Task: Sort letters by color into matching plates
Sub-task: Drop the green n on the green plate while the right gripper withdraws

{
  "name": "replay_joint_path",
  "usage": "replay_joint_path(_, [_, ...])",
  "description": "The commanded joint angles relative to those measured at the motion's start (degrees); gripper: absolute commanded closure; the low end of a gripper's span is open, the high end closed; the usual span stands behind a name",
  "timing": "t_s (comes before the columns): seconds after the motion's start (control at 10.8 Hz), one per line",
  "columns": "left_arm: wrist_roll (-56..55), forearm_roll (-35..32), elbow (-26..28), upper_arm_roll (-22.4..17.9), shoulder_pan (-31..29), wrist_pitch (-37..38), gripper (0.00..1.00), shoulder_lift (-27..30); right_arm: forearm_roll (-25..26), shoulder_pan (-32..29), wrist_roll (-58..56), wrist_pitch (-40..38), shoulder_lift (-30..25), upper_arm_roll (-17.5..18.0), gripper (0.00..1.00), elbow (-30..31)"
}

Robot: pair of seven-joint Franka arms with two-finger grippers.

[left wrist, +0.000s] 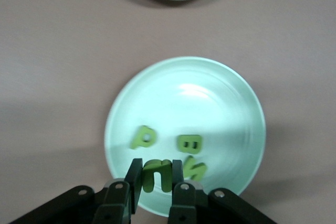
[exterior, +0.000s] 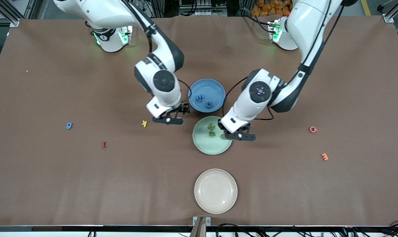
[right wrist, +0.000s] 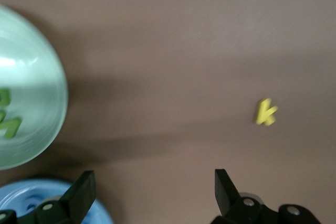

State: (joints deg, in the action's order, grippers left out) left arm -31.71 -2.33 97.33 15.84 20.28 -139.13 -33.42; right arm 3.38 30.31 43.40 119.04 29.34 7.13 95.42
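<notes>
The pale green plate (exterior: 212, 146) sits mid-table and holds three green letters: a P (left wrist: 143, 137), a B (left wrist: 190, 144) and an N (left wrist: 195, 170). My left gripper (exterior: 239, 135) hangs over that plate's rim toward the left arm's end, shut on a fourth green letter (left wrist: 157, 167) pinched between its fingers. The blue plate (exterior: 215, 87) lies just farther from the front camera, with two blue letters (exterior: 200, 97) in it. My right gripper (exterior: 168, 120) is open and empty over bare table beside the blue plate. A blue letter g (exterior: 69, 125) lies toward the right arm's end.
A yellow k (exterior: 144, 123) lies close to the right gripper, and a red letter (exterior: 103, 144) lies nearer the blue g. A pink letter (exterior: 313, 129) and an orange letter (exterior: 324, 156) lie toward the left arm's end. A cream plate (exterior: 215, 191) sits near the front edge.
</notes>
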Motion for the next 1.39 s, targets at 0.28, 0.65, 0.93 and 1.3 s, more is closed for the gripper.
replay_joint_path(0.28, [-6.8,-1.5,-4.4,-1.2,4.9,-2.0,1.00,-5.6,2.8,-13.1,-19.8,-1.4,-5.3,-1.2,0.00,1.3])
replay_joint_path(0.65, [-7.2,-1.7,-5.6,-1.4,5.7,-1.9,1.00,-7.5,5.6,-21.9,-33.4,-0.7,-7.5,-1.2,0.00,2.7])
replay_joint_path(0.93, [-10.1,-1.7,-5.6,-2.5,6.0,-1.9,1.00,-9.1,5.7,-26.3,-38.5,1.5,-9.1,-1.9,0.00,5.0])
replay_joint_path(1.3, [-11.3,-1.8,-5.4,-2.5,6.0,-1.9,0.22,-9.2,5.4,-32.7,-50.1,12.8,-15.5,-3.7,0.00,18.6])
